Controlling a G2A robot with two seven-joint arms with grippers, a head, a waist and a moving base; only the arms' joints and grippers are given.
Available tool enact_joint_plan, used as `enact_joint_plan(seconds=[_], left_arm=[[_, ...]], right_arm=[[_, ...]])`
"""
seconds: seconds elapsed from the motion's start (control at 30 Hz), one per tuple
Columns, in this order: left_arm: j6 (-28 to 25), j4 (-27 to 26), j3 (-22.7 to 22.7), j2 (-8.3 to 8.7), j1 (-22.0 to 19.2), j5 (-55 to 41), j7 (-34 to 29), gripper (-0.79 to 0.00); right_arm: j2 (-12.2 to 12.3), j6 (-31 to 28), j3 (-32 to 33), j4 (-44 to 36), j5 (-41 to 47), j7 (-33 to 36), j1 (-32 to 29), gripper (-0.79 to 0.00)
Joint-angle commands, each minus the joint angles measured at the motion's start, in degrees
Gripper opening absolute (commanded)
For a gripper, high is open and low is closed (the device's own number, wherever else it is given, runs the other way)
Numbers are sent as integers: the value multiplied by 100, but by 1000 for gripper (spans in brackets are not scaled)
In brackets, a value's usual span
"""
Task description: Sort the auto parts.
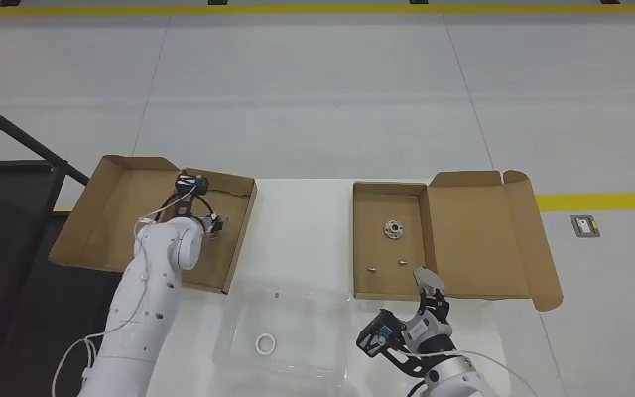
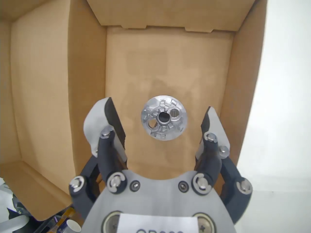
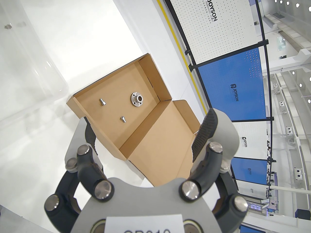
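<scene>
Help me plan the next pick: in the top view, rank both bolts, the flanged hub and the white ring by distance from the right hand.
1. Bolt nearer the right hand, in the right box.
2. Other bolt and flanged hub, same box: too close to call.
3. White ring, in the clear tray.

The left arm stretches forward on the robot's left, white links leading to a bent wrist; the left gripper points down at a slant, its jaws spread wide; the right arm stays low and close to the robot on its right; the right gripper points forward and away, its jaws equally wide apart.
</scene>
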Motion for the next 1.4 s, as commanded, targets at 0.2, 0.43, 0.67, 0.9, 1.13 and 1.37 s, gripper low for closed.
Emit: enact_joint_plan(seconds=[0.2,0.43,0.67,0.9,1.13,1.37], left_arm=[[-933,-3526,-386,176,1724,-231,-936,0],[-2148,-5230,-356,300,2975,-501,-1770,0],[-3068,-5767,-161,412,3681,-423,-2621,0],[-3068,-5767,-161,412,3681,-423,-2621,0],[-3257,-5185,356,477,3751,111,-2432,0],[-3068,-4673,560,503,3562,206,-2349,0]], right_arm=[[0,0,0,-1,-1,0,-2,0],[0,0,0,-1,-1,0,-2,0],[0,0,0,-1,-1,0,-2,0],[0,0,0,-1,-1,0,-2,0],[0,0,0,-1,-1,0,-2,0],[0,0,0,-1,-1,0,-2,0]])
